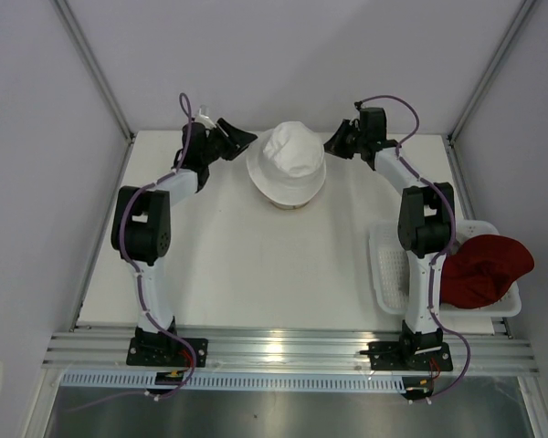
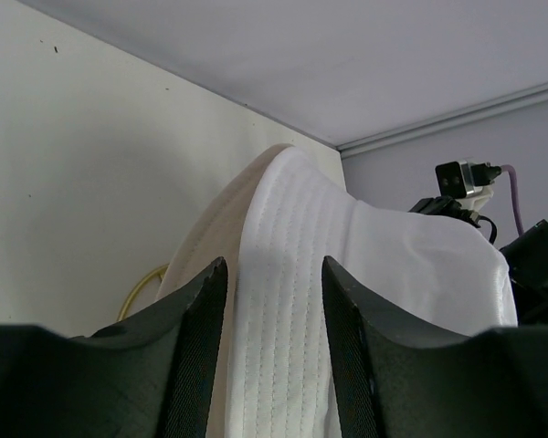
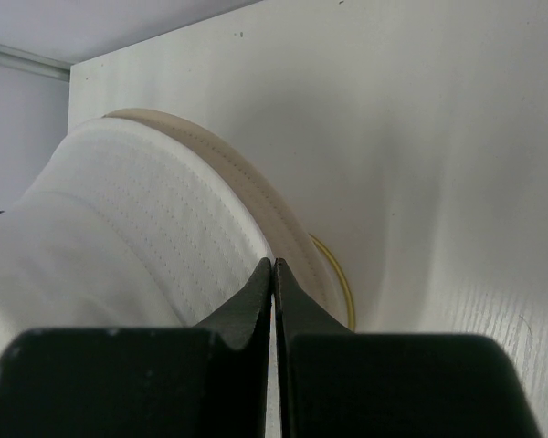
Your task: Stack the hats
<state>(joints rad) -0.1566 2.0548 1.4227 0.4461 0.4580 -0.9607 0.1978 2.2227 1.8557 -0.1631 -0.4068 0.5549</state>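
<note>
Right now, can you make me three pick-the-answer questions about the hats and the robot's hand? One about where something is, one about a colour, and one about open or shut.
1. Where is the red hat?
A. in the white basket
B. on the floor
C. hanging on the wall

2. What colour is the middle hat?
A. blue
B. white
C. green

3. How are the fingers of the right gripper?
A. spread wide
B. pressed shut
C. out of sight

Answers:
1 A: the top view shows it lying in the basket on the right.
2 B: its crown and brim are white.
3 B: the right wrist view shows the two fingertips touching.
</note>
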